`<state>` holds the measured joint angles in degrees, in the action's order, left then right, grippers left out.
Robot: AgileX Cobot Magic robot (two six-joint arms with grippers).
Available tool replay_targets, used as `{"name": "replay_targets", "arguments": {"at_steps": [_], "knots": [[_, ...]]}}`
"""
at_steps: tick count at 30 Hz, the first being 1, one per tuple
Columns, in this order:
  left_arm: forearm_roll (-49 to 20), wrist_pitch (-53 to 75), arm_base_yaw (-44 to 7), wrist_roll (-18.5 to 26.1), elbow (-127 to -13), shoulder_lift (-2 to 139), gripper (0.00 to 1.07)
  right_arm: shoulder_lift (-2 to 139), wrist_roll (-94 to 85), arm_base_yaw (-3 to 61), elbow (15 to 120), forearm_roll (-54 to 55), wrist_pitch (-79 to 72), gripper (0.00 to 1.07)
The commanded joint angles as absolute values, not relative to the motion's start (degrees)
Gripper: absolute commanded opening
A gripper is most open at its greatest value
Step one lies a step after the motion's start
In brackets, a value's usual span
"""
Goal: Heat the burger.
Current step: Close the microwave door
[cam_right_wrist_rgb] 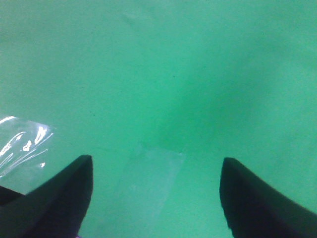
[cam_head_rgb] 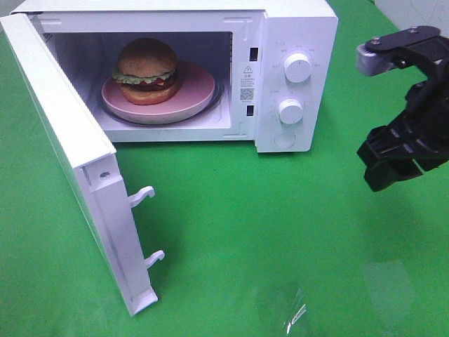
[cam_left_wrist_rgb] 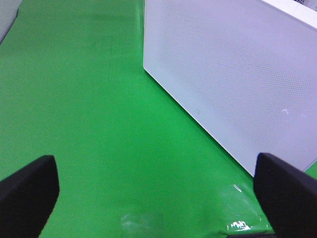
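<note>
Green cloth [cam_head_rgb: 280,232] covers the whole table, and a white microwave [cam_head_rgb: 295,28] stands at its far side with its door [cam_head_rgb: 70,161] swung wide open toward the left. Inside the cavity the burger [cam_head_rgb: 146,67] sits upright on a pink plate [cam_head_rgb: 196,95], toward the plate's left half, bun on top, with lettuce, a dark patty and red filling showing at its edge. The plate seems to rest on a glass turntable, though only a thin rim of it shows. On the door's inner edge two white latch hooks [cam_head_rgb: 142,196] stick out, one above the other. The control panel on the microwave's right carries two round knobs [cam_head_rgb: 298,68], one above the other, with a round button [cam_head_rgb: 284,138] below them. The right gripper [cam_head_rgb: 393,165] hangs in the air to the right of the microwave, well apart from it; its wrist view shows the black fingers [cam_right_wrist_rgb: 59,198] spread with only bare cloth between them, so it is released and empty. A shiny patch of clear film [cam_right_wrist_rgb: 22,144] lies on the cloth near it. The left gripper [cam_left_wrist_rgb: 154,163] cannot be seen from the high camera; its wrist view shows its fingers spread wide, holding nothing, over the cloth, with the door's dotted outer face ahead of it.
</note>
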<state>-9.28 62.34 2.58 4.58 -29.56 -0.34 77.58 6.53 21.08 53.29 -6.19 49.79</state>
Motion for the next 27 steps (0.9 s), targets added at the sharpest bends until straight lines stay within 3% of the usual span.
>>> {"name": "replay_targets", "arguments": {"at_steps": [1, 14, 27], "knots": [[-9.6, 61.4, 2.5, 4.8, -29.6, -1.2, 1.0, 75.4, 7.5, 19.5, 53.2, -5.8, 52.1, 0.69], [-9.6, 61.4, 2.5, 4.8, -29.6, -1.2, 1.0, 61.1, 8.0, 18.7, 51.3, -6.2, 56.4, 0.69], [-9.6, 61.4, 2.5, 4.8, -29.6, -1.2, 1.0, 39.9, 7.4, 18.7, 42.4, -6.2, 58.6, 0.69]]}}
